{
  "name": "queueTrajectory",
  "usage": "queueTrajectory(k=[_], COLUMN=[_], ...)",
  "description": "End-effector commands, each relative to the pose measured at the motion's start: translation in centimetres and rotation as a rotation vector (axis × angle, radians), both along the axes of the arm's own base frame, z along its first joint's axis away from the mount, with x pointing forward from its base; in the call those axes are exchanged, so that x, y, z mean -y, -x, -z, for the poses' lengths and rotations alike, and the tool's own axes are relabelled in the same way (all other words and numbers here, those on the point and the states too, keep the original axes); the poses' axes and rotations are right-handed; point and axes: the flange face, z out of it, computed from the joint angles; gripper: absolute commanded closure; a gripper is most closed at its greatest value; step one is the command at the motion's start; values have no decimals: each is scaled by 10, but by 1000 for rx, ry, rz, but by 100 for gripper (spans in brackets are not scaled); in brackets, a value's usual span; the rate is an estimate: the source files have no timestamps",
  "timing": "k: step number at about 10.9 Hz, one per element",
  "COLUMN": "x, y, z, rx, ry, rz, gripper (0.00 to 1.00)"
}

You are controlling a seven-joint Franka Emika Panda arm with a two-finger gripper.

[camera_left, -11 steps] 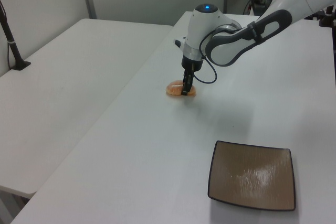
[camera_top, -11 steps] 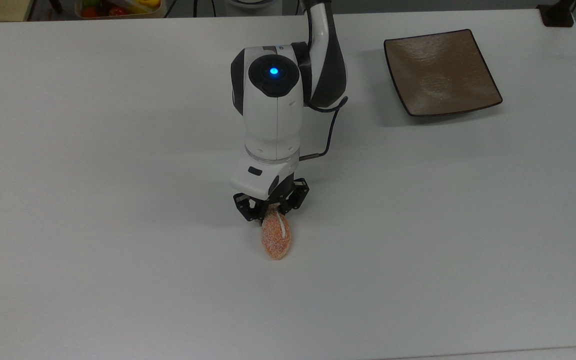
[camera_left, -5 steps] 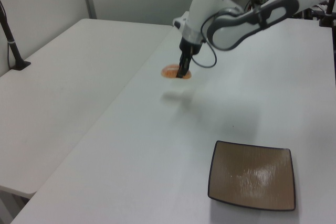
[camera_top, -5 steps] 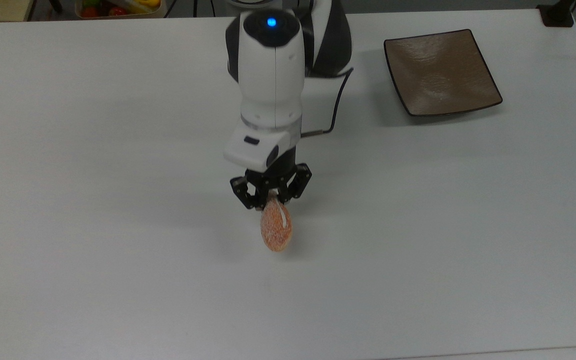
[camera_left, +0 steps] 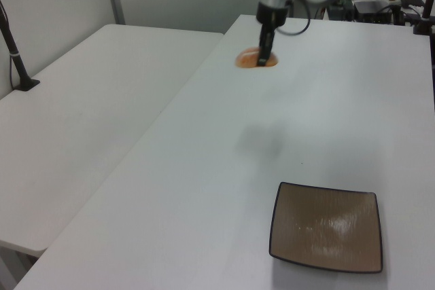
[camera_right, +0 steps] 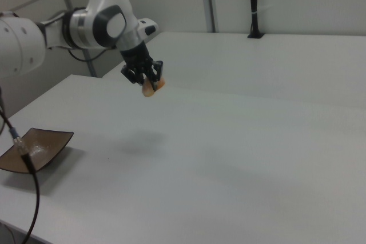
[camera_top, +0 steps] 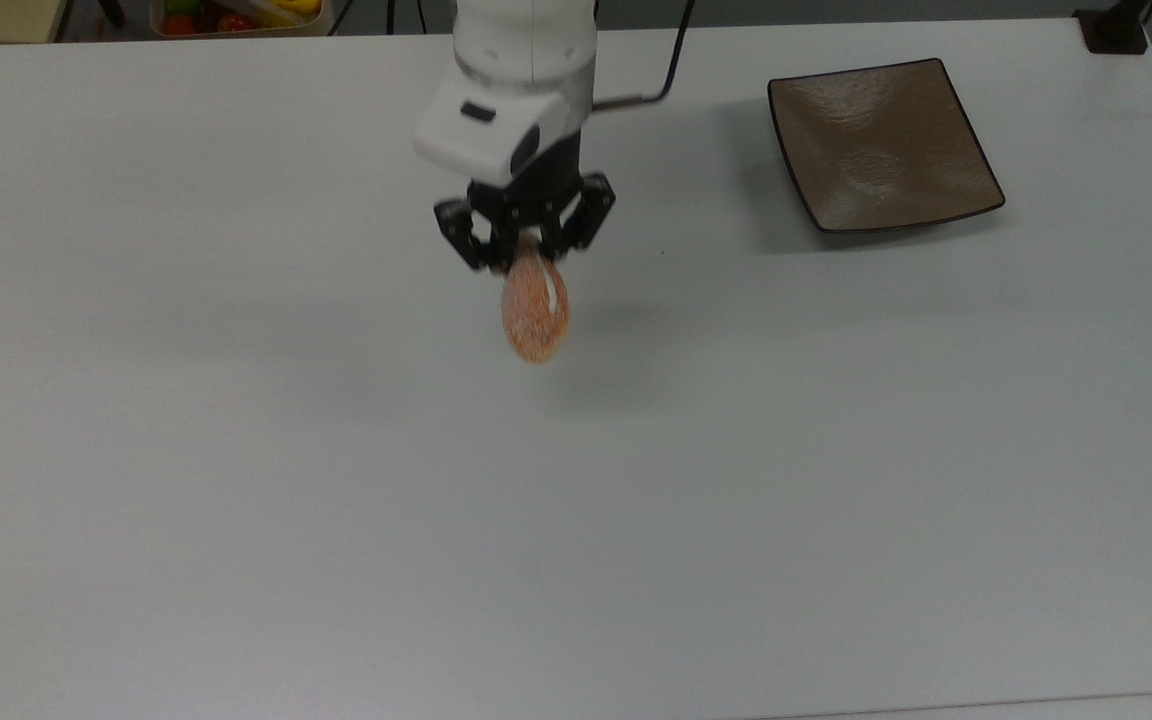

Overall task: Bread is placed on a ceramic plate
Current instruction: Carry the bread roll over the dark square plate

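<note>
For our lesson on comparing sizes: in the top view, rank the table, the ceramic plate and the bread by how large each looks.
1. The table, by far the largest.
2. The ceramic plate.
3. The bread, smallest, though it hangs raised in the gripper, nearer the camera, so it looks somewhat bigger than it is.

No readable text, label, brand or number on anything here

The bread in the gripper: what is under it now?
Under the bread, held up by the gripper, lies only bare white table with a faint shadow. The ceramic plate sits apart.
</note>
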Motion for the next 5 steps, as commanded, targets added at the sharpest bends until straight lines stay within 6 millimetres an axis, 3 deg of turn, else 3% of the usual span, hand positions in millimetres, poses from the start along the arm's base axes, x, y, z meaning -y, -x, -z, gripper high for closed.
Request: queueTrajectory(k=[1,3,5], x=[9,15,10], y=[64,104,134], z=[-42,-56,-54], rx=[-117,-162,-237], ry=[-27,-49,-91], rz=[12,5,-5], gripper=[75,75,75])
